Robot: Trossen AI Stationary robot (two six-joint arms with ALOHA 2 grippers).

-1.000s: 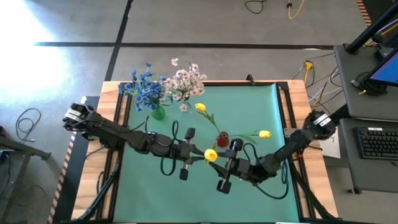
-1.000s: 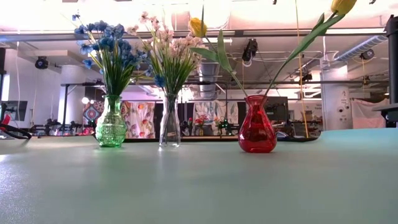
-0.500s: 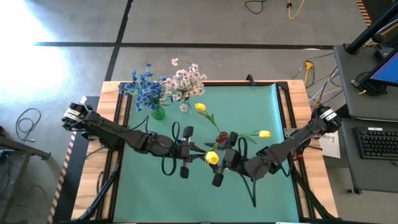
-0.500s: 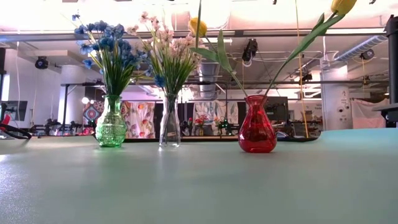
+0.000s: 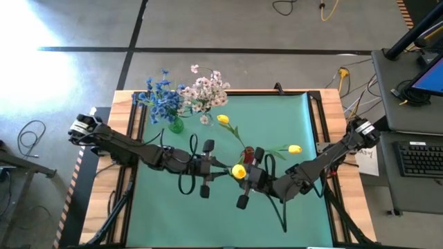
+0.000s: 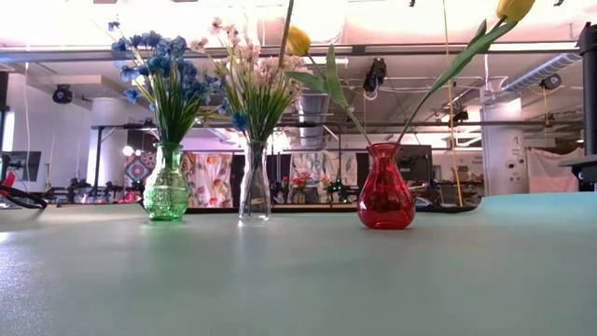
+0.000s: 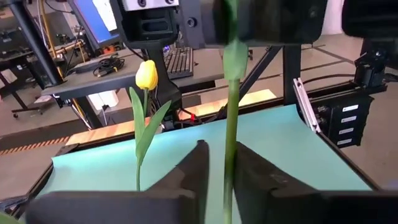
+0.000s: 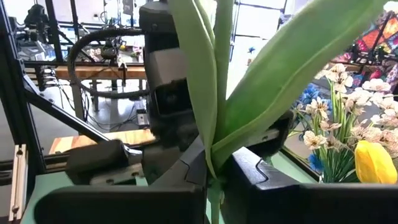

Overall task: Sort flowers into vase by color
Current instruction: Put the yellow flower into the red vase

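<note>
The last yellow tulip [image 5: 239, 171] hangs above the table [image 5: 291, 111] beside the red vase [image 6: 386, 199], which already holds two; blue and pink sprays stand sorted. Both the left gripper [image 7: 219, 168] and right gripper [image 8: 213, 177] pinch its stalk, jaws nearly closed.

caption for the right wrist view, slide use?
Right hand shut on a yellow tulip's green stem, left hand close behind.

Both arms stretched high over the table toward its middle, wrists facing one another. Left gripper [image 5: 216, 166] nearly closed, fingers [image 7: 193, 171] pinching a green stem [image 7: 231, 118]. Right gripper [image 5: 243, 171] clamped shut on the same stem, just opposite.
</note>
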